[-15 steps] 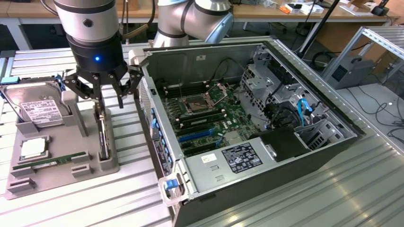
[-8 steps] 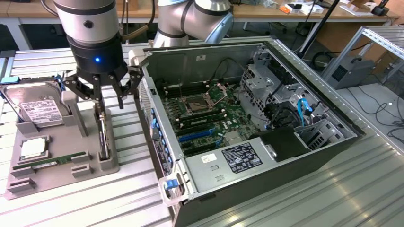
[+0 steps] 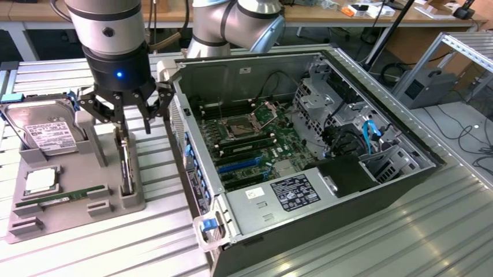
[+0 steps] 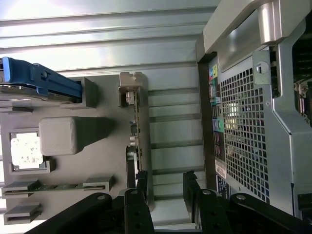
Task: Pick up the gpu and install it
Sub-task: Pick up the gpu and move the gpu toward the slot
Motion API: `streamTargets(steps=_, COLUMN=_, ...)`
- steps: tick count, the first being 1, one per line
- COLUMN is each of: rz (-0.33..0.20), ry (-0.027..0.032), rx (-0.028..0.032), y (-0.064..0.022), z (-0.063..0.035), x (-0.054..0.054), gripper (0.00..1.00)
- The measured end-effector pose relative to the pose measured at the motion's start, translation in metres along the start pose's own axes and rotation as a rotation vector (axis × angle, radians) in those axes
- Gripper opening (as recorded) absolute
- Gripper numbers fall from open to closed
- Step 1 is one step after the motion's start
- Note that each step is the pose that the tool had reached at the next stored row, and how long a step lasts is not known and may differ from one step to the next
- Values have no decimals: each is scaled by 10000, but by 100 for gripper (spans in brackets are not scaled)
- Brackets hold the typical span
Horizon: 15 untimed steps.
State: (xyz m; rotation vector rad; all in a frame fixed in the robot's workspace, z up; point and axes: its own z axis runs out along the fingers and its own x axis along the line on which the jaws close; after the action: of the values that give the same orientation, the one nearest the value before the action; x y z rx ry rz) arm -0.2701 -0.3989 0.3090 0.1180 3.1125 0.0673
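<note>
Hovering just above the grey holder on the table, the gripper has its jaws partly open and holds nothing. The gpu stands on its edge in a slot of this holder, at the side nearer to the open computer case. It is directly under the gripper and not yet touched. In the wrist view the gpu appears as a thin line, with its metal bracket at the far end. The gripper is not centred on it: one fingertip is almost over the card, and the other is over the bare table towards the case.

In my judgement the step in hand is the approach for picking up, so the task is at its beginning; the card is not lifted and nothing is installed in the case.

The grasp, as I judge it, calls for a small sideways correction, so that the card lies between both fingers, and then a straight descent. The card is thin and stands upright, so a finger that comes down on its top edge could push it or tilt it in the slot. The hard drive stands in the same holder, apart from the gpu, and does not seem to be in the way.
</note>
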Motion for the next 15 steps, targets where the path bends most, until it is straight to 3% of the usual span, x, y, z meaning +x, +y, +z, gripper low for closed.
streamTargets(steps=12, rz=1, ry=0, rx=3, y=-2, z=46, x=2, gripper=42)
streamTargets(steps=15, rz=-1, ry=-5, rx=45, y=-2, z=51, x=2, gripper=42)
